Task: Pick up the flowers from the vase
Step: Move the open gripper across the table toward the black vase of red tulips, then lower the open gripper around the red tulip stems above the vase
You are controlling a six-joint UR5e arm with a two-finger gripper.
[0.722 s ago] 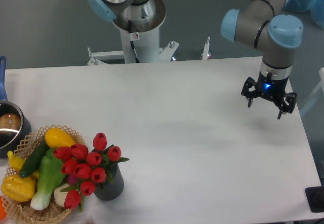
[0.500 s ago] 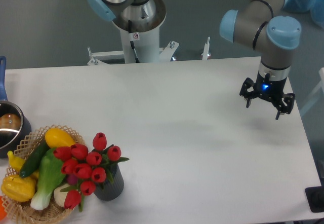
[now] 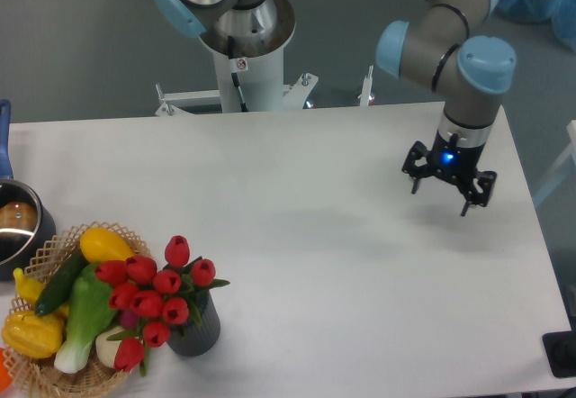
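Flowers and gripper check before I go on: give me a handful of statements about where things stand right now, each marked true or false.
1. The flowers stand in the vase. True.
2. The gripper is shut on the flowers. False: it is open and empty, above the far right part of the table, well apart from them.
3. The vase stands right beside the wicker basket of vegetables. True.
4. The vase lies tipped on its side. False: it stands upright.
5. The metal pot sits at the table's right edge. False: it is at the left edge, behind the basket.
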